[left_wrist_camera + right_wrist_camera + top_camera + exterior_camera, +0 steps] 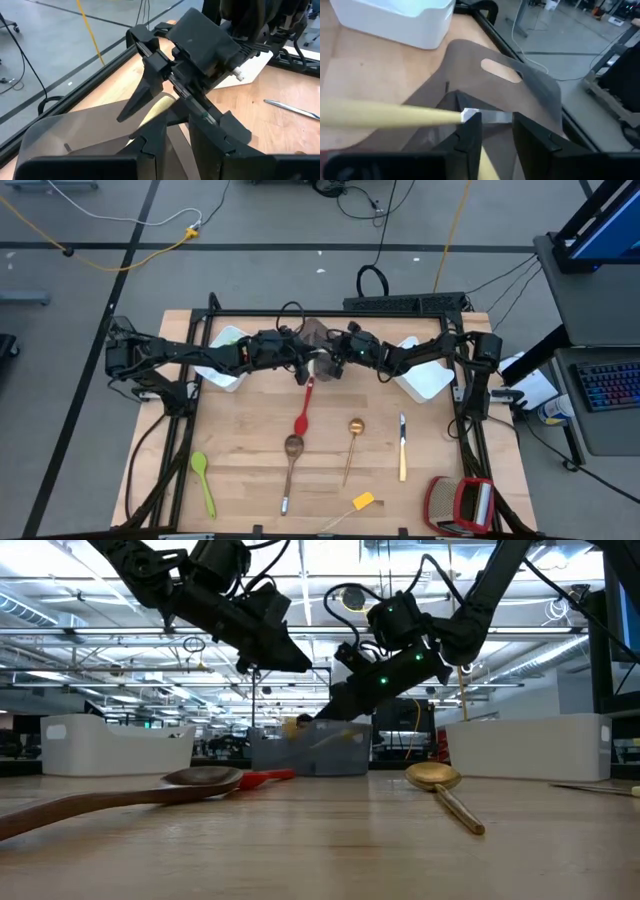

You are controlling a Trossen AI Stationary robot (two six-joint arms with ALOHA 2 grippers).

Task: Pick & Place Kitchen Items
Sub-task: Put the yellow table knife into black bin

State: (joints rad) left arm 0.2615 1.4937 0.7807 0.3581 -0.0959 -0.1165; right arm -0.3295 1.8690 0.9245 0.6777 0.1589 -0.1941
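Left gripper (180,145) hangs at the table's back centre, over the grey bin (540,90); whether it is clamped on the bin's wall cannot be told. Right gripper (495,131) faces it just beside, also above the bin, jaws apart. A knife (390,116) lies crosswise at its fingertips, silver blade spanning the gap, pale yellow handle jutting out sideways over the bin

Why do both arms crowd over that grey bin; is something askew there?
Mildly. A pale-handled knife lies slanted across the grey bin instead of flat inside, right at the right gripper. The left gripper hangs over the same bin. The table's utensils lie flat.
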